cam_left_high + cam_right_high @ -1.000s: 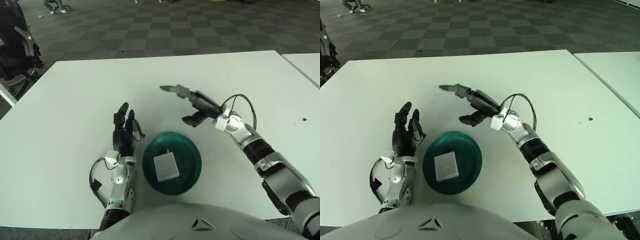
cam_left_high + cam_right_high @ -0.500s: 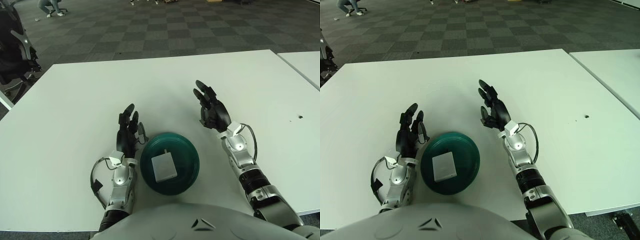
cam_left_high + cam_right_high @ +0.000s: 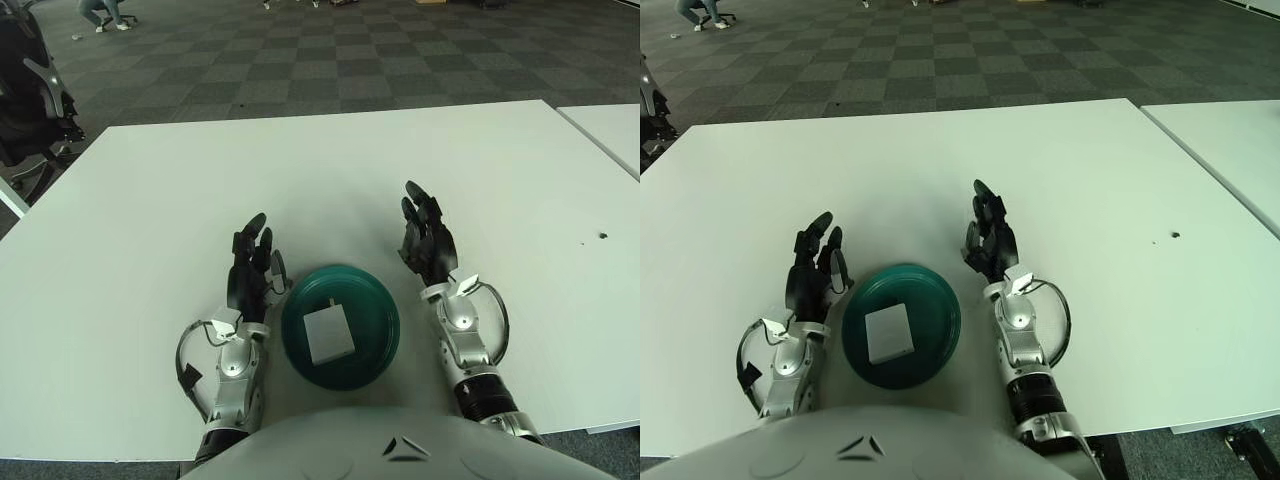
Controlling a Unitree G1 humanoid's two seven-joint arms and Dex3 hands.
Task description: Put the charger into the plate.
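A white square charger (image 3: 329, 335) lies flat inside the dark green plate (image 3: 375, 305) near the table's front edge. My left hand (image 3: 250, 265) shows just left of the plate, fingers relaxed and pointing away from me, holding nothing. Just right of the plate is my right hand (image 3: 426, 238), fingers stretched forward and empty.
The white table (image 3: 300, 170) stretches far ahead and to both sides. A second white table (image 3: 610, 120) stands at the right. A dark office chair (image 3: 30, 100) is off the far left corner. A small dark speck (image 3: 603, 236) marks the table at the right.
My right arm has drawn back from reaching over the table beyond the plate. Its hand now sits beside the plate's right rim. The left hand and charger have stayed put.
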